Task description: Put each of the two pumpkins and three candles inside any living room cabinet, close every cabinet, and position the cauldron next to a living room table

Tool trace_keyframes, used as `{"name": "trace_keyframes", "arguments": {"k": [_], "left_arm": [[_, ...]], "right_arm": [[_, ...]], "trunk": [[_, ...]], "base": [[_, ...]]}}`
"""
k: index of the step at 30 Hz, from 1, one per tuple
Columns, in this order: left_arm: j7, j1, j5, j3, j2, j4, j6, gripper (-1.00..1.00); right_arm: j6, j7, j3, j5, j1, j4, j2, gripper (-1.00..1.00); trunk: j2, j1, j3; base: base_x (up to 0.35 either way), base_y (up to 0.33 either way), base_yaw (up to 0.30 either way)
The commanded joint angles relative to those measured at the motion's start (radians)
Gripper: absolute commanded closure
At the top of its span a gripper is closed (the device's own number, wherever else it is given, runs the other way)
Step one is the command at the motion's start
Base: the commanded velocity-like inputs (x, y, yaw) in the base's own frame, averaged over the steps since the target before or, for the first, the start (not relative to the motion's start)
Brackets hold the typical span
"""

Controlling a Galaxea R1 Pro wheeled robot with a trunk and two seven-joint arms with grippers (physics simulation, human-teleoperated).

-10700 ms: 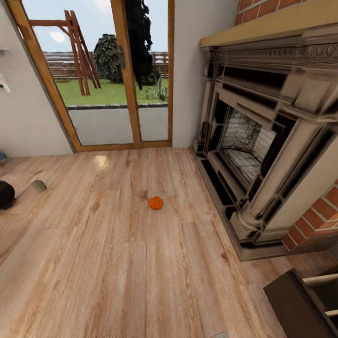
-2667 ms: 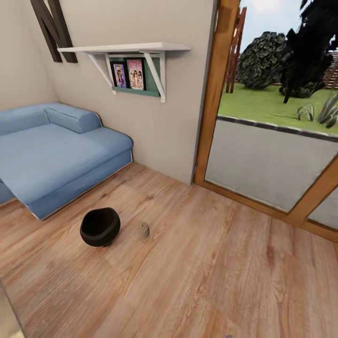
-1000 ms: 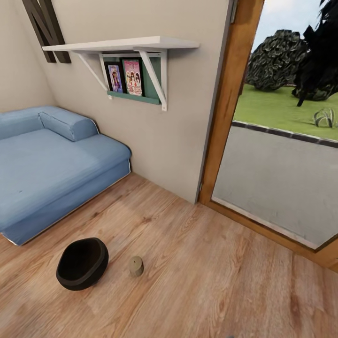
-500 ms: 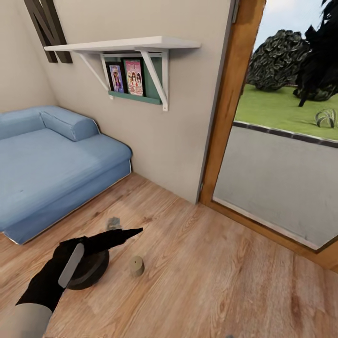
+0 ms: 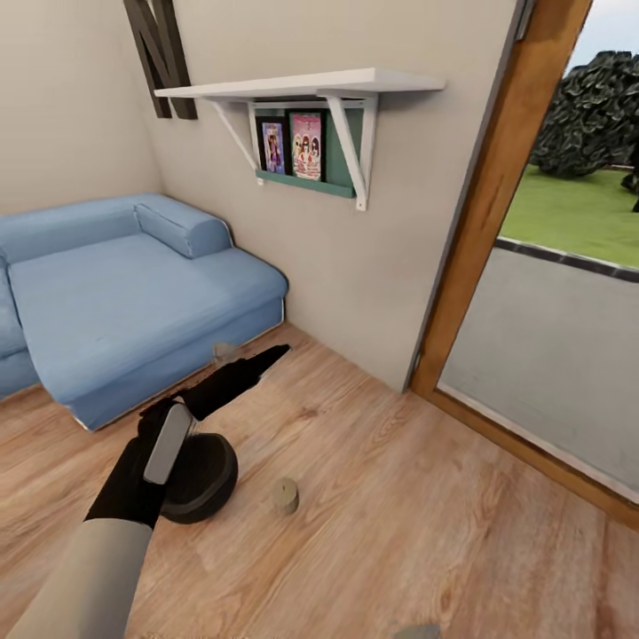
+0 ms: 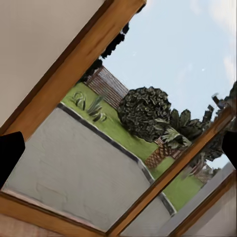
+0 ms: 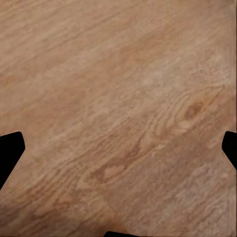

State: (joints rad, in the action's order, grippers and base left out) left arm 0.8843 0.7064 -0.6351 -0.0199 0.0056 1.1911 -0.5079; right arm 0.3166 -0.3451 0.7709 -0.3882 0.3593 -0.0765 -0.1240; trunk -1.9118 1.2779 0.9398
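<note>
While the left claw [image 5: 253,366] hangs wide apart and empty above the cauldron [image 5: 200,477], the candle [image 5: 285,494] just beyond could get knocked over by a sloppy reach.

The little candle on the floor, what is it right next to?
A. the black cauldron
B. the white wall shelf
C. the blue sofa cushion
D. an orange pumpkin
A: in the head view the candle stands on the wood floor just beside the black cauldron, a small gap between them, well away from the sofa and the shelf.
</note>
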Motion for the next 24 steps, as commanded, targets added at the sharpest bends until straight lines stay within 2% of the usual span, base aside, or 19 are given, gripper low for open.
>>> {"name": "trace_keyframes", "arguments": {"k": [1, 3, 5, 8, 10, 11, 12, 16, 24], "left_arm": [[0.000, 0.000, 0.000, 0.000, 0.001, 0.020, -0.024, -1.00], [0.001, -0.001, 0.000, -0.002, 0.004, 0.054, -0.064, -1.00], [0.002, -0.001, 0.000, -0.012, 0.014, 0.068, -0.076, -1.00], [0.002, -0.002, 0.000, -0.022, 0.023, 0.088, -0.082, -1.00], [0.003, -0.004, -0.002, -0.024, 0.024, 0.098, -0.084, -1.00], [0.003, -0.006, -0.004, -0.024, 0.024, 0.100, -0.084, -1.00], [0.004, -0.010, -0.032, -0.023, 0.025, 0.106, -0.083, -1.00], [0.004, -0.012, -0.065, -0.020, 0.024, 0.109, -0.083, -1.00], [0.000, -0.012, -0.073, -0.014, 0.014, 0.101, -0.083, -1.00]], "right_arm": [[-0.037, -0.034, -0.001, 0.000, 0.015, -0.025, -0.001, -1.00], [-0.167, -0.134, -0.001, 0.000, 0.049, -0.122, -0.010, -1.00], [-0.287, -0.193, -0.001, 0.001, 0.061, -0.221, -0.013, -1.00], [-0.461, -0.230, -0.001, -0.002, 0.085, -0.388, -0.015, -1.00], [-0.550, -0.240, -0.002, -0.005, 0.126, -0.453, -0.020, -1.00], [-0.565, -0.242, -0.003, -0.005, 0.135, -0.459, -0.023, -1.00], [-0.611, -0.247, -0.026, -0.025, 0.167, -0.466, -0.029, -1.00], [-0.627, -0.248, -0.056, -0.059, 0.180, -0.447, -0.029, -1.00], [-0.624, -0.247, -0.063, -0.066, 0.183, -0.401, -0.031, -1.00]], "trunk": [[0.000, 0.000, 0.000], [0.000, 0.000, 0.000], [0.000, 0.000, 0.000], [0.000, 0.000, 0.000], [0.000, 0.000, 0.000], [0.000, 0.000, 0.000], [0.000, 0.000, 0.000], [0.000, 0.000, 0.000], [0.000, 0.000, 0.000]], "base": [[0.000, 0.000, 0.291], [0.000, 0.000, 0.291], [0.000, 0.000, 0.291], [0.000, 0.000, 0.291], [0.000, 0.000, 0.291], [0.000, 0.000, 0.291], [0.000, 0.000, 0.291], [0.007, -0.001, 0.291], [0.248, -0.080, 0.291]]}}
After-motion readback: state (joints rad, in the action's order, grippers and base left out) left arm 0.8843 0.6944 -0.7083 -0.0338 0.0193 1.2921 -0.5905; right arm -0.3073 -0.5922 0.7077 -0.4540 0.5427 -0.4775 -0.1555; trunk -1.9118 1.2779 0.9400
